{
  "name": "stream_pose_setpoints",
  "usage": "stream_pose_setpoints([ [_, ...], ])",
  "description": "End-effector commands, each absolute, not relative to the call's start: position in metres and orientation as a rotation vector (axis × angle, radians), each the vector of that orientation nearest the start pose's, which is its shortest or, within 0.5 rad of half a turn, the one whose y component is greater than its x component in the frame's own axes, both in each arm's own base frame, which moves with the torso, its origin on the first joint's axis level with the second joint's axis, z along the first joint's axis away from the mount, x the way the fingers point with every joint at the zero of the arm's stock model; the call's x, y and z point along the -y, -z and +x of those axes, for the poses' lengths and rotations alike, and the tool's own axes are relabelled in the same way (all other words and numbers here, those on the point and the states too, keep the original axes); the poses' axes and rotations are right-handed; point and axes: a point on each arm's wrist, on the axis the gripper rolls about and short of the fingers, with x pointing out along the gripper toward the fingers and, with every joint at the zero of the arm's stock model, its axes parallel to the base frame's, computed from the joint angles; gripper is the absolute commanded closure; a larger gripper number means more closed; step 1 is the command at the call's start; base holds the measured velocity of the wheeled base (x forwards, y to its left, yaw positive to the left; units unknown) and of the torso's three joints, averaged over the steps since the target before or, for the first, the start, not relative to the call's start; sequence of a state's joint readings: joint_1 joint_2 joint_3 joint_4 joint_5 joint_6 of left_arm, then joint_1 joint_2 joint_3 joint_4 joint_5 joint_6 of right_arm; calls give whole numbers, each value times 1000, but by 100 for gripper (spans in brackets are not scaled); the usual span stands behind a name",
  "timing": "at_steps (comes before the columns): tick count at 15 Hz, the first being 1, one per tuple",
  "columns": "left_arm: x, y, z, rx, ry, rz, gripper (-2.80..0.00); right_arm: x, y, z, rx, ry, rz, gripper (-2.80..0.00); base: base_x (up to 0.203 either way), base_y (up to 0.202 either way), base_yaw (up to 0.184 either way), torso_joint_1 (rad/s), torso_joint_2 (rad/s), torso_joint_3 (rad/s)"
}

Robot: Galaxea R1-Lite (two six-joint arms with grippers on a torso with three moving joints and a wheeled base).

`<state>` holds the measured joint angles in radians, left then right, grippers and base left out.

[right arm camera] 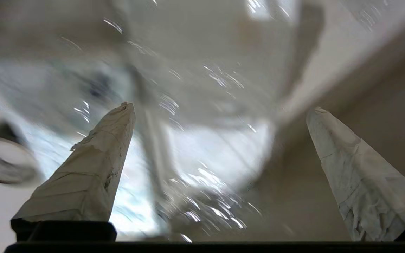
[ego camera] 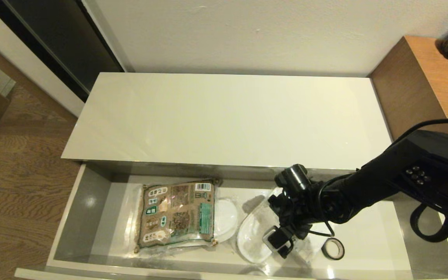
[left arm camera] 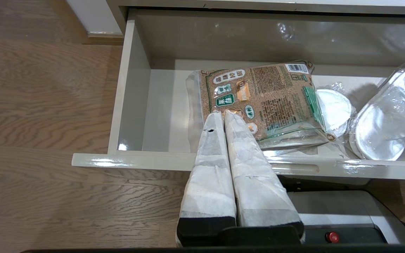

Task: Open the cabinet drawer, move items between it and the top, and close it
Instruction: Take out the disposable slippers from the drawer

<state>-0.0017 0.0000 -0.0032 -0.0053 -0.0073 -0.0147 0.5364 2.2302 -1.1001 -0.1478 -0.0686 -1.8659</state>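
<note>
The cabinet drawer (ego camera: 86, 217) stands pulled out below the cream top (ego camera: 228, 116), which has nothing on it. A white slipper in clear plastic (ego camera: 252, 235) lies in the drawer's middle. My right arm (ego camera: 364, 186) reaches down into the drawer just over the slipper. The right gripper (right arm camera: 222, 108) is open, its fingers (right arm camera: 93, 165) wide apart with the slipper's crinkled wrap (right arm camera: 220, 154) between and beyond them. My left gripper (left arm camera: 222, 114) is shut and empty, out in front of the drawer's front edge (left arm camera: 135, 160). The slipper (left arm camera: 389, 123) also shows in the left wrist view.
A brown-and-green printed packet (ego camera: 177, 214) lies left of the slipper, over another white wrapped item (ego camera: 226, 217). A black tape ring (ego camera: 333, 249) sits right of the gripper. A brown wooden side cabinet (ego camera: 422, 85) stands at the right; wood floor lies at the left.
</note>
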Motion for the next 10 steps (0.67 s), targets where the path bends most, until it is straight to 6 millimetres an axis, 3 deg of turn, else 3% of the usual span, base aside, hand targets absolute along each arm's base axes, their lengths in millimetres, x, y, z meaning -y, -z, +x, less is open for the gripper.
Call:
stream_pose_setpoints([
  [1, 0, -77, -23, 8, 9, -15, 0, -192, -15, 323, -231, -1255, -1943, -280, 0, 0, 0, 0, 0, 0],
  [4, 0, -77, -23, 8, 9, -15, 0, -193, -17, 307, -209, -1285, -1960, -280, 0, 0, 0, 0, 0, 0],
  [7, 0, -77, -23, 8, 9, -15, 0, -200, -17, 310, -176, -1290, -1968, -280, 0, 0, 0, 0, 0, 0],
  [9, 0, -77, -23, 8, 9, -15, 0, -208, -27, 321, -96, -1280, -2027, -280, 0, 0, 0, 0, 0, 0],
  [10, 0, -77, -23, 8, 9, -15, 0, -209, -21, 323, -99, -1316, -2026, -280, 0, 0, 0, 0, 0, 0],
])
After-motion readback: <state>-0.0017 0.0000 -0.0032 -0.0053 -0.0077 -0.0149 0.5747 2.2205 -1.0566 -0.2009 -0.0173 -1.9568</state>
